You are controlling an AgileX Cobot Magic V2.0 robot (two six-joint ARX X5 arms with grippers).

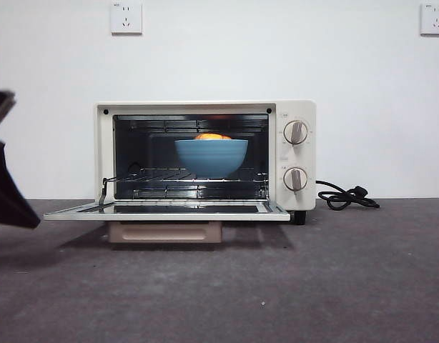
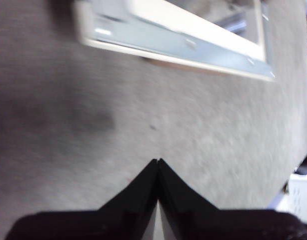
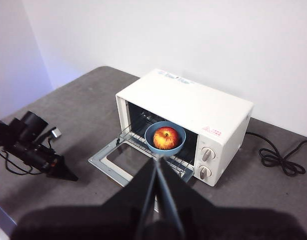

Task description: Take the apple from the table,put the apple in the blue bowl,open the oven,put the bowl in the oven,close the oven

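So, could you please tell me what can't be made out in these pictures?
- Front view: the apple is mostly hidden behind the blue bowl rim.
- Left wrist view: the oven door is blurred and cut off by the edge.
- Right wrist view: the knob markings are too small to read.

bench (image 1: 348,286): dark grey, matt, faintly mottled. oven (image 1: 294,114): smooth cream-white shell, slight sheen; wire rack (image 1: 162,175) bare metal. blue bowl (image 1: 211,157): glossy, finely ribbed outside. apple (image 3: 166,138): shiny red skin. left pincer (image 2: 158,162): matt black.
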